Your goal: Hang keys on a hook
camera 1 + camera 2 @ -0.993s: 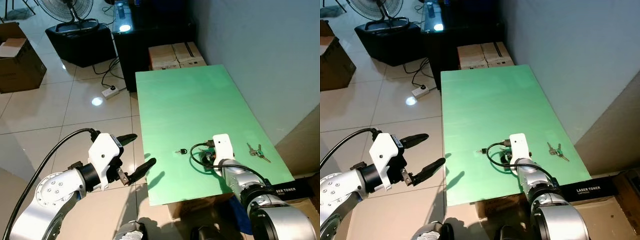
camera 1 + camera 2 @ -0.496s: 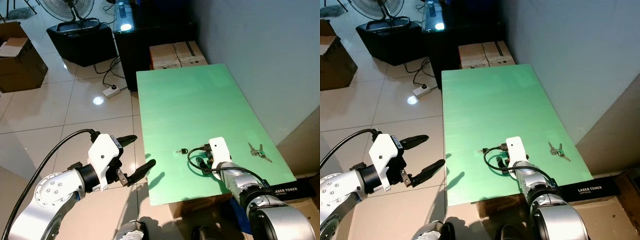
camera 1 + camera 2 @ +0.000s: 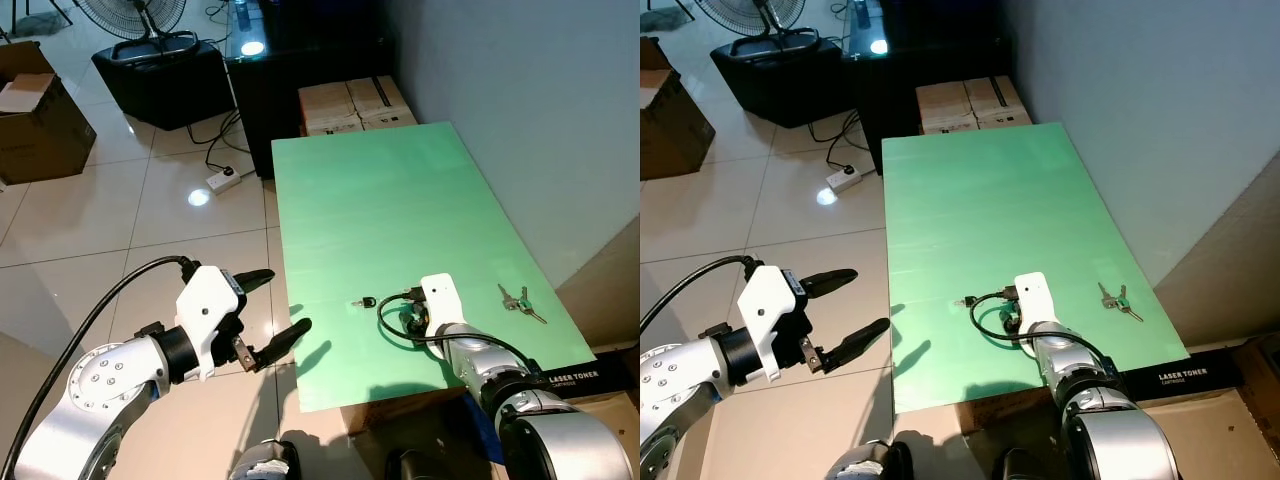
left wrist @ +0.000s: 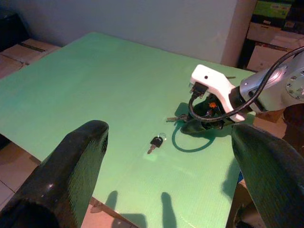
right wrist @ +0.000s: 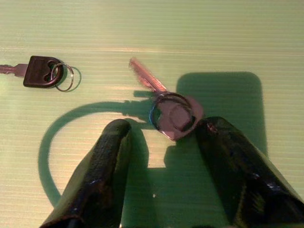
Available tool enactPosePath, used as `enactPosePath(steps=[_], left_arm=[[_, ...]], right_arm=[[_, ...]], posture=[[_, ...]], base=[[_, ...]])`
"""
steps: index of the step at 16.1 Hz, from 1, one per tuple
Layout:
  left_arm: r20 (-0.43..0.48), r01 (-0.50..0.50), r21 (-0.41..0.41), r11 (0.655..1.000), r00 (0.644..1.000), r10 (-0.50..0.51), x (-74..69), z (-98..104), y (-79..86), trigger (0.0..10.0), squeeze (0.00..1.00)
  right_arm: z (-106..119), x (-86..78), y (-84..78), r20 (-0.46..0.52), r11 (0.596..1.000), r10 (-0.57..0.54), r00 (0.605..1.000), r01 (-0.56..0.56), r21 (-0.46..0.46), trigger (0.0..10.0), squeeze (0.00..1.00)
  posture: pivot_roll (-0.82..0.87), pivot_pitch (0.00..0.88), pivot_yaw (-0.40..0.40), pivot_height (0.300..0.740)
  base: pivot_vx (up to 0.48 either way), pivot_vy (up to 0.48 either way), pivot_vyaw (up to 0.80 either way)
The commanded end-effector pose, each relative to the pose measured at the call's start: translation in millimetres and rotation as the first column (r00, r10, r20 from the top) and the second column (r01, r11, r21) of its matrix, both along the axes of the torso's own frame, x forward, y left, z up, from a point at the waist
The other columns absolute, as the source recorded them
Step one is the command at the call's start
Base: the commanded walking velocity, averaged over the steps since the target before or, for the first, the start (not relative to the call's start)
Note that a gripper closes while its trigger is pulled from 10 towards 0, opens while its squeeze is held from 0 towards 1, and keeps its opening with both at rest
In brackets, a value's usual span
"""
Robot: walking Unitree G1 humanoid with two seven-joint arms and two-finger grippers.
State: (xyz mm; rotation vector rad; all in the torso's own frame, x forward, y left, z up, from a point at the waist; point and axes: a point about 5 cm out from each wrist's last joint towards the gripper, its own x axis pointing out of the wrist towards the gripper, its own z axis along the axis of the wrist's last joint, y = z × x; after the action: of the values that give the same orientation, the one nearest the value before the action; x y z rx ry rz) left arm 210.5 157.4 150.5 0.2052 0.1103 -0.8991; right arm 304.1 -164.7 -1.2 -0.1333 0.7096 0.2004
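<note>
A silver key on a ring (image 5: 173,114) lies flat on the green table (image 3: 390,200). My right gripper (image 5: 166,156) is down at the table, open, with one black finger (image 5: 102,175) on each side of that key. A small black-headed key (image 3: 365,301) with its own ring lies just to the left, also seen as the black key (image 4: 156,141). A bunch of keys (image 3: 518,300), one of them green, rests near the table's right edge. My left gripper (image 3: 285,298) hangs open over the floor, left of the table.
Cardboard boxes (image 3: 355,103) stand beyond the table's far end, beside a dark cabinet (image 3: 300,50). On the tiled floor are a fan on a black box (image 3: 160,70), a power strip (image 3: 225,180) and a brown carton (image 3: 35,110). A grey wall runs along the right.
My right gripper has shifted a little toward the black-headed key, staying low at the table. The left arm has held still. The camera has moved slightly.
</note>
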Motion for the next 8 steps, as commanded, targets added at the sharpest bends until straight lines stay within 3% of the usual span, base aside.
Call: enactPosePath(steps=[1, 8], left_arm=[[0.014, 0.006, 0.009, 1.000, 1.000, -0.007, 0.4, 5.1, 1.9, 10.0, 0.00], [0.015, 0.010, 0.007, 1.000, 1.000, -0.010, 2.0, 5.4, 0.4, 10.0, 0.00]], right_arm=[[-4.3, -3.8, 4.3, -0.032, 1.000, 0.005, 0.999, -0.004, 0.023, 0.0, 0.00], [-3.9, -3.5, 6.1, -0.022, 0.999, 0.008, 1.000, -0.008, 0.033, 0.0, 0.00]], posture=[[0.17, 0.134, 0.101, 0.740], [0.17, 0.132, 0.104, 0.740]], base=[[0.000, 0.000, 0.00], [0.000, 0.000, 0.00]])
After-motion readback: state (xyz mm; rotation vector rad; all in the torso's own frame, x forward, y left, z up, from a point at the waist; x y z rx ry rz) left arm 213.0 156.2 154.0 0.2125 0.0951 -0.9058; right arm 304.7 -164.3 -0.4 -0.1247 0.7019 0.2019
